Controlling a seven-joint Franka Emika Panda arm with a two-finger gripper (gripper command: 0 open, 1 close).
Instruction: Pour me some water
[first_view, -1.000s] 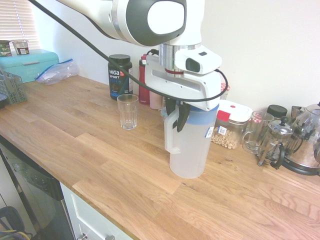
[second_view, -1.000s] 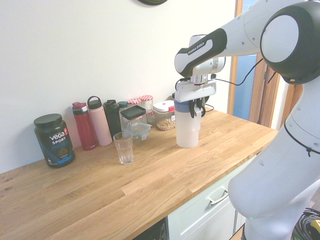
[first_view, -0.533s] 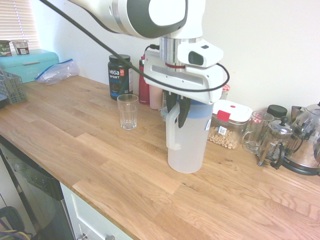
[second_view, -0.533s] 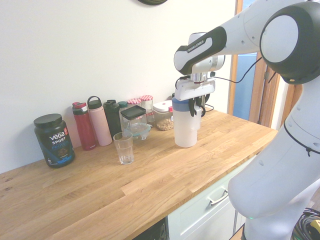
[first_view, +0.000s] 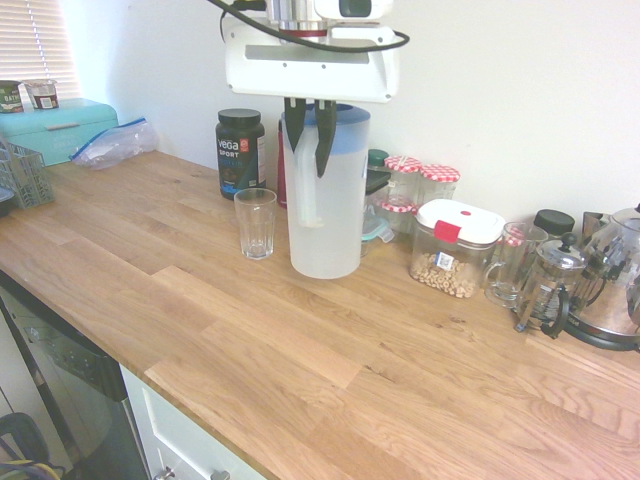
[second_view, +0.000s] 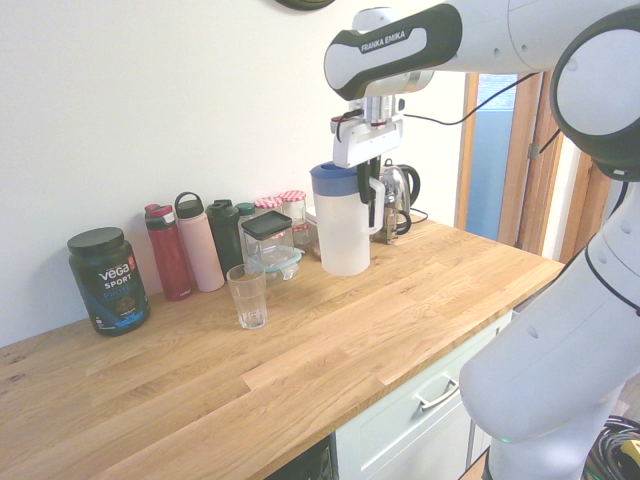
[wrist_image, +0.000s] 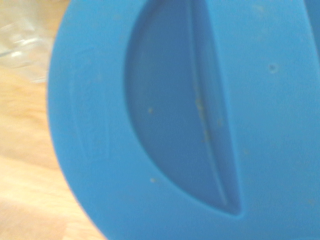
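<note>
Item: water pitcher (first_view: 325, 195), translucent white plastic with a blue lid (wrist_image: 200, 115), carried upright above the wooden countertop (first_view: 250, 340), just beside the drinking glass (first_view: 256, 223) and on the side of it away from the window. Receiving vessel: the drinking glass, clear, upright, apparently empty, standing on the countertop in front of a black supplement tub (first_view: 240, 151) and a row of bottles against the wall. Step in hand, as judged: transport of the pitcher to the glass ahead of the pour. Handling advice: the pitcher is best kept level until its spout is over the glass rim; the tilt should be begun slowly, since the lid may release water abruptly; the glass is light and should not be nudged by the pitcher's base. End effector: gripper (first_view: 309, 140), pointed downward, its dark fingers clamped on the pitcher's handle near the lid; nothing else is touched. The wrist view is filled by the lid.
</note>
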